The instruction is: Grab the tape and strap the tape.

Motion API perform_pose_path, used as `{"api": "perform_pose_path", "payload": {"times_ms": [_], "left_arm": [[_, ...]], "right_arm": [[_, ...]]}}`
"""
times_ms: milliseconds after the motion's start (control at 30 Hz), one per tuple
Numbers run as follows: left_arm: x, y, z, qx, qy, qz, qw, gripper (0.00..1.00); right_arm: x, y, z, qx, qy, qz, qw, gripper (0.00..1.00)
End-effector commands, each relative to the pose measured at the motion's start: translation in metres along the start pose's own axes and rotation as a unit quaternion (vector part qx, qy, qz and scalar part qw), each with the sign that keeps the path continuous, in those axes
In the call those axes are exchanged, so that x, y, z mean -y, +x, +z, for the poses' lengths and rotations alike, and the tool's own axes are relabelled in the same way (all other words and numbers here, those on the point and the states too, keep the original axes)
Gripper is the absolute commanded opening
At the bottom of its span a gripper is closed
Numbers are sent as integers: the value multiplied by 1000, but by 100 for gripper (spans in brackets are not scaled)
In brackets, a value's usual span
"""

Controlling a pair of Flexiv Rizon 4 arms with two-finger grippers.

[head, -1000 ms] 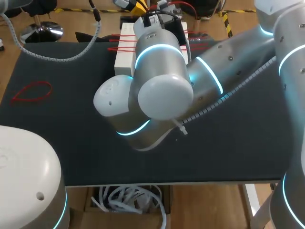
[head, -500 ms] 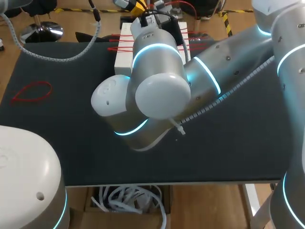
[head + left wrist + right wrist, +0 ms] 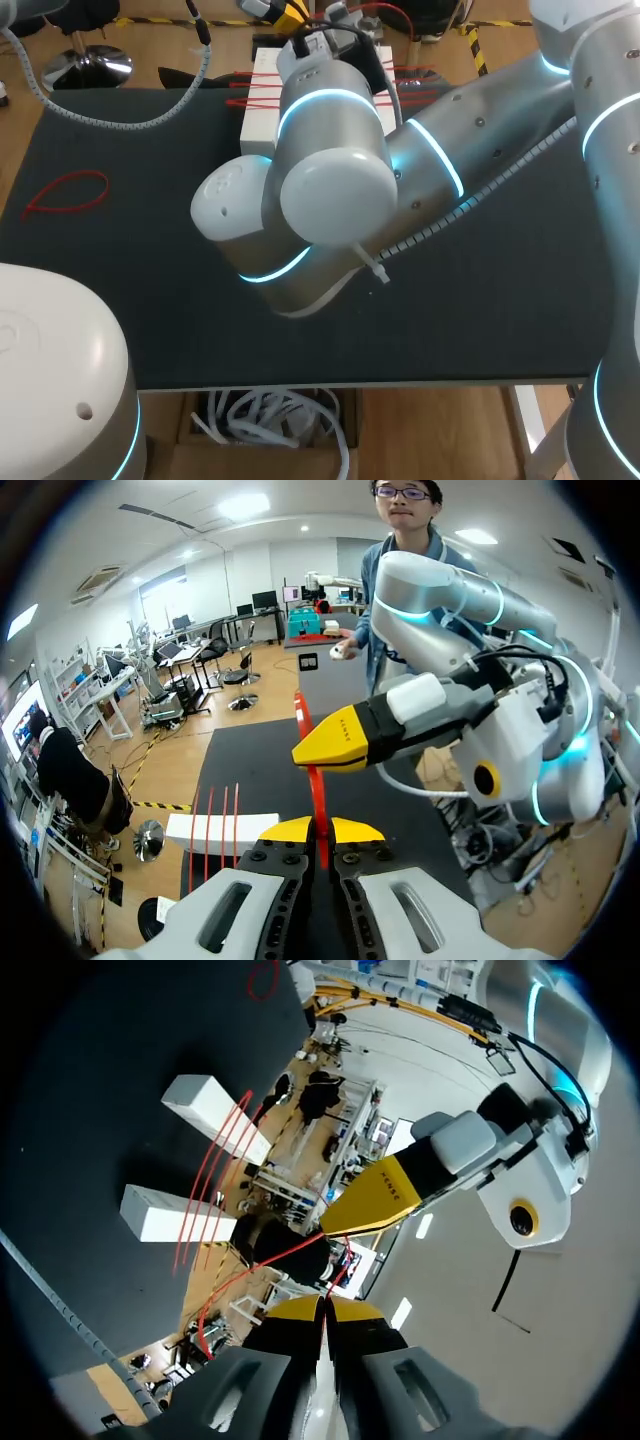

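Observation:
A red tape strap [image 3: 317, 780] rises from between my left gripper's [image 3: 320, 830] yellow tips, which are shut on it. It runs toward my right gripper's yellow finger [image 3: 347, 737] just ahead. In the right wrist view my right gripper [image 3: 322, 1307] is shut, and the red strap [image 3: 262, 1263] curves away from its tips; my left gripper's yellow finger [image 3: 373, 1197] is close ahead. Two white boxes [image 3: 213, 1116] [image 3: 168, 1215] lie side by side under several red straps [image 3: 212, 1175]. In the head view my right arm [image 3: 330, 170] covers my right gripper, and the boxes [image 3: 262, 112] show beside it.
A loose red tape loop [image 3: 66, 193] lies on the black tabletop [image 3: 140, 300] at the left, also seen as a small loop [image 3: 263, 978] far beyond the boxes. The grey cable hose [image 3: 110, 118] of my left arm hangs over the table's far left.
My right arm has shifted slightly left over the boxes. Both grippers stay shut.

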State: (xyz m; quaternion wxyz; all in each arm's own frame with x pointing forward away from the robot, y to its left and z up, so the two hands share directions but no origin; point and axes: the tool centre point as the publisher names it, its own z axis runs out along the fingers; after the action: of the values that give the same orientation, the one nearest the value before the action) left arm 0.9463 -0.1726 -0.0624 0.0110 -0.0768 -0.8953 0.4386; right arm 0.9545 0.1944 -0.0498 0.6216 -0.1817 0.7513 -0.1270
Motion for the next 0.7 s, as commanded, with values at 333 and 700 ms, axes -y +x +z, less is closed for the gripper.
{"api": "perform_pose_path", "payload": {"times_ms": [333, 700], "left_arm": [[1, 0, 0, 0, -1, 0, 1000, 0], [1, 0, 0, 0, -1, 0, 1000, 0]], "right_arm": [[-3, -5, -4, -26, -11, -21, 999, 0], [-4, -3, -4, -29, -11, -20, 999, 0]]}}
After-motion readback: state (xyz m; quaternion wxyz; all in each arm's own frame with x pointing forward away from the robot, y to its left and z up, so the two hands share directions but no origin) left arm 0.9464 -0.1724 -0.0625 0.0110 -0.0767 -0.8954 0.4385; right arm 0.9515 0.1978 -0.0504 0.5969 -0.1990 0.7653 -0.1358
